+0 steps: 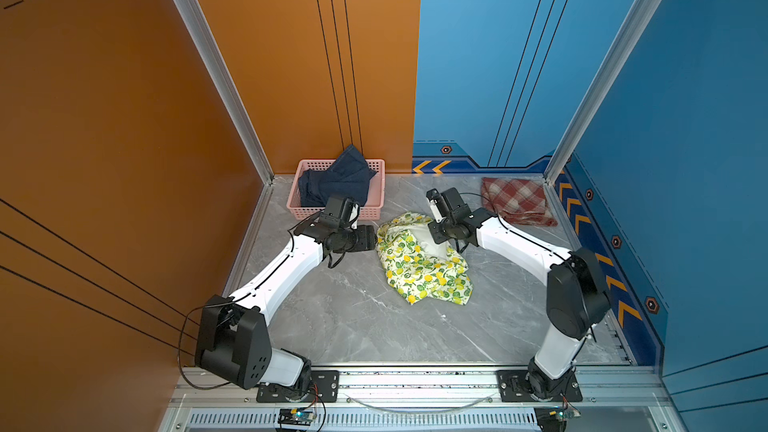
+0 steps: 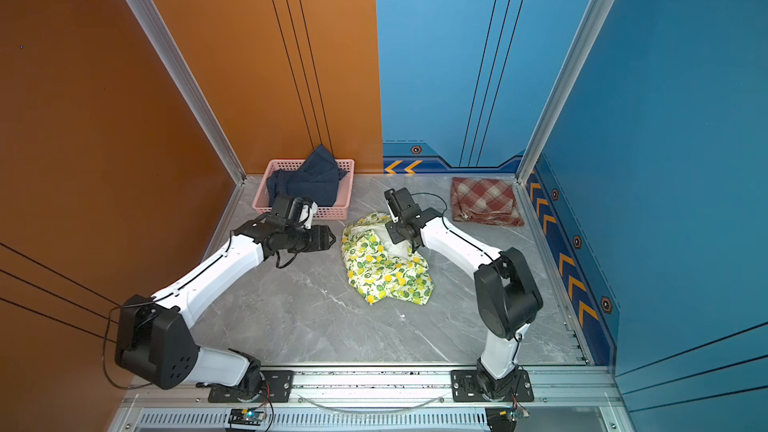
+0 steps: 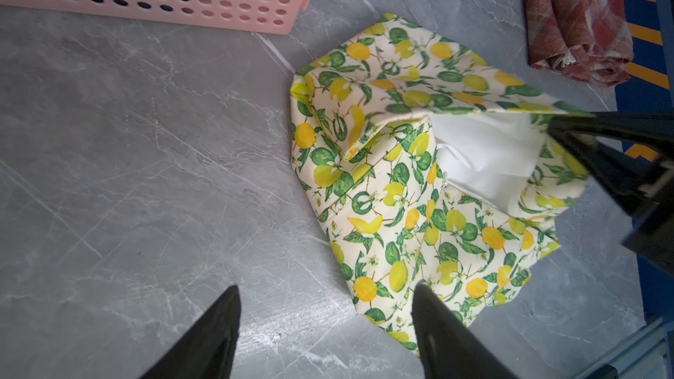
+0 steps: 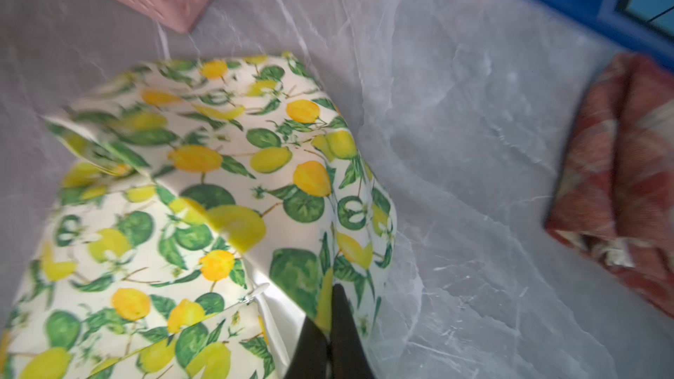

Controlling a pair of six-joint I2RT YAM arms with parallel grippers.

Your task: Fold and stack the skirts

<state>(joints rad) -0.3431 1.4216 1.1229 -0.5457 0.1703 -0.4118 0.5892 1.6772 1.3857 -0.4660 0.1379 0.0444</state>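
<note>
- Three skirts in view, each lying apart from the others.
- Mid-table [image 1: 332, 326]: the lemon-print skirt [image 1: 424, 272] sits crumpled with its white lining showing. It appears in both top views.
- Fingers of the right gripper [image 4: 332, 304] are pressed together, pinching the lemon-print skirt's edge on the far right side of the heap. That edge is raised off the table.
- Fingers of the left gripper [image 3: 326, 289] are spread wide and hold nothing. It hovers just beside the heap's left side.
- Far left corner: the denim skirt [image 1: 336, 182] is heaped in the pink basket [image 1: 301, 210], one corner poking above the rim.
- Far right corner: the plaid skirt [image 1: 517, 201] is folded flat, clear of both grippers.
</note>
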